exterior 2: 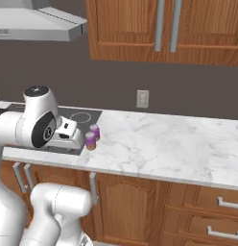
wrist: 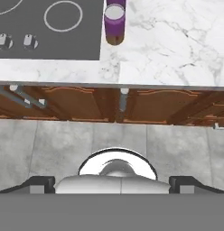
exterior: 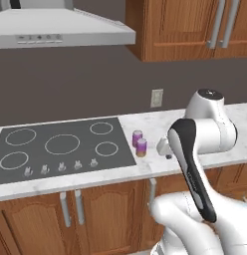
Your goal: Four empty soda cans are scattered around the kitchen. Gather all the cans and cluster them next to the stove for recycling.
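We hold our white jointed arm with dark joints (exterior: 207,132) folded on itself: from the base it rises, bends back at a rounded elbow capped in black, and sends the forearm with its dark stripe down and forward. In the right base view the same elbow stands high at the left, with the wrist tucked just below and beside it. Our two-finger gripper with small dark tips (wrist: 113,182) points downward. Its dark finger tips (wrist: 39,182) stand wide apart, one at each side, and we grip nothing between them.
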You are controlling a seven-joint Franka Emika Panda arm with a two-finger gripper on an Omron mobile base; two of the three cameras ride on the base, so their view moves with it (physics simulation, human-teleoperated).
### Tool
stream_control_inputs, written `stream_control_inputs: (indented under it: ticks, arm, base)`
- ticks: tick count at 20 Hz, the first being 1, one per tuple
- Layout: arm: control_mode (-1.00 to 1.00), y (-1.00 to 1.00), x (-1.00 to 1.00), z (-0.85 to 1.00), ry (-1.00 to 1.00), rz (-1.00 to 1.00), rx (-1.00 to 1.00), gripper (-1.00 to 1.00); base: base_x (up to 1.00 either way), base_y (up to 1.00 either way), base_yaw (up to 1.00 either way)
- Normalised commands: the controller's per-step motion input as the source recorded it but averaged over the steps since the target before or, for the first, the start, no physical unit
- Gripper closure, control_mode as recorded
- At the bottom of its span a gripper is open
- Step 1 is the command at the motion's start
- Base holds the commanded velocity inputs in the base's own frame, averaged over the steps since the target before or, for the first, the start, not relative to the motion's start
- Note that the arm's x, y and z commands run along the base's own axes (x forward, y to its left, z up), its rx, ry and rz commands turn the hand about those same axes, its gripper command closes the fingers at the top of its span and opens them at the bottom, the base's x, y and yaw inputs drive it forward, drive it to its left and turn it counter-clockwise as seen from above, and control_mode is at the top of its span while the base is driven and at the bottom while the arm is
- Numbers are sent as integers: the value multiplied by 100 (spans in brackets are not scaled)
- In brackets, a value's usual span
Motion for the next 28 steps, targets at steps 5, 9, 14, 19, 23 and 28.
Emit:
stream_control_inputs:
  ticks: [5, 9, 14, 19, 23, 28]
  arm:
    - [100, 0, 0, 0, 0, 0, 0, -100]
    - [100, 0, 0, 0, 0, 0, 0, -100]
    - [100, 0, 0, 0, 0, 0, 0, -100]
    - [100, 0, 0, 0, 0, 0, 0, -100]
    - [100, 0, 0, 0, 0, 0, 0, -100]
    - [100, 0, 0, 0, 0, 0, 0, -100]
  base:
    - [-86, 50, 23]
    - [-32, 32, 47]
    - [-24, 22, 50]
    - [-18, 22, 50]
    - [-16, 20, 50]
    - [-15, 19, 50]
